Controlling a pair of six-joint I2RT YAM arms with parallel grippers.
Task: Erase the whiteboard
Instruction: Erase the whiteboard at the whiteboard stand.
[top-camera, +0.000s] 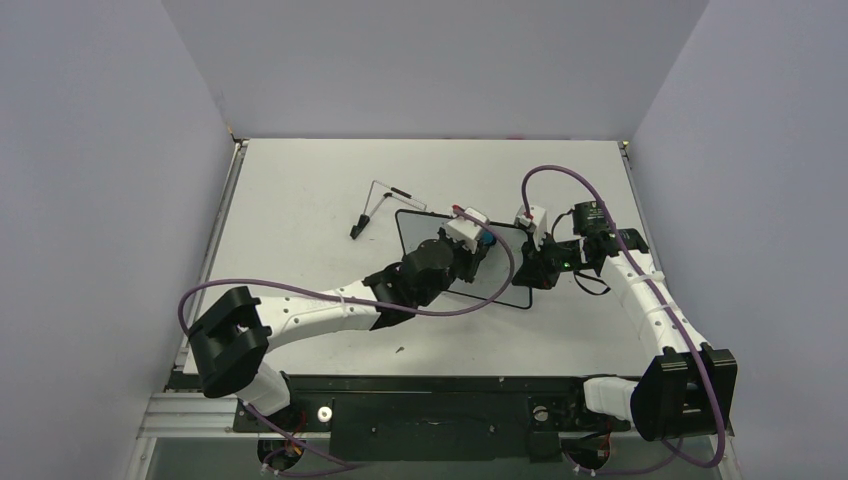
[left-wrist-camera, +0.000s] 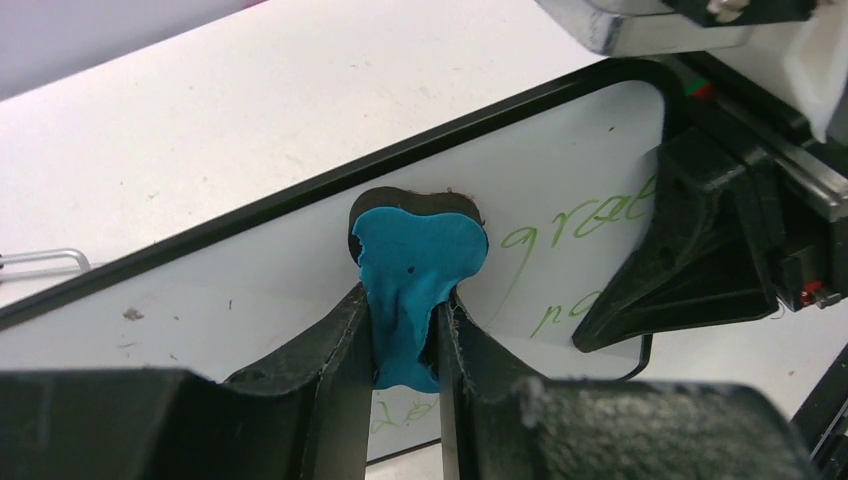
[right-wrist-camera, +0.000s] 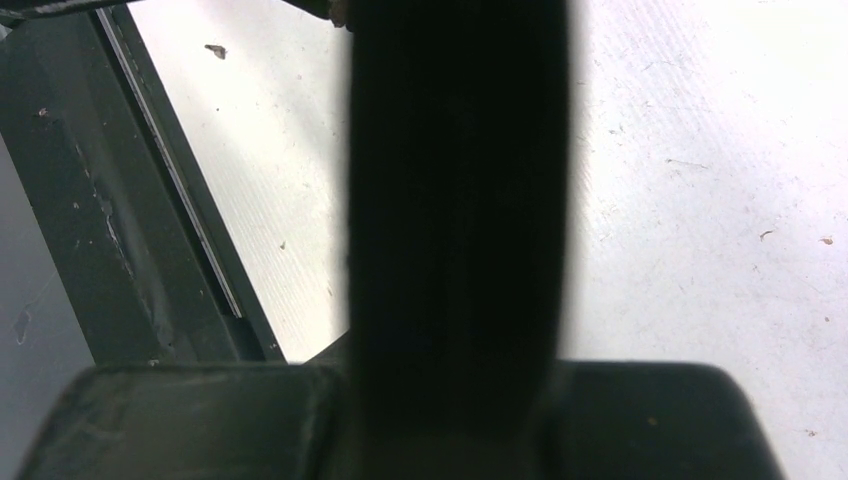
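The whiteboard (top-camera: 418, 236) is held up at a tilt over the table, black-framed, with green handwriting (left-wrist-camera: 585, 222) near its right end. My left gripper (top-camera: 482, 243) hangs over the board, shut on a small blue eraser (left-wrist-camera: 420, 250) whose dark face presses against the white surface (left-wrist-camera: 250, 290) near the far frame edge. The eraser bulges out past the fingertips. My right gripper (top-camera: 528, 280) is shut, its black fingers (left-wrist-camera: 690, 250) gripping the board's right end by the corner. In the right wrist view the board's black edge blocks the middle.
A thin wire stand (top-camera: 385, 205) lies on the table beyond the board's left corner; its end (left-wrist-camera: 45, 262) shows in the left wrist view. A black rail (top-camera: 430, 385) runs along the near edge. Grey walls close in the sides and back.
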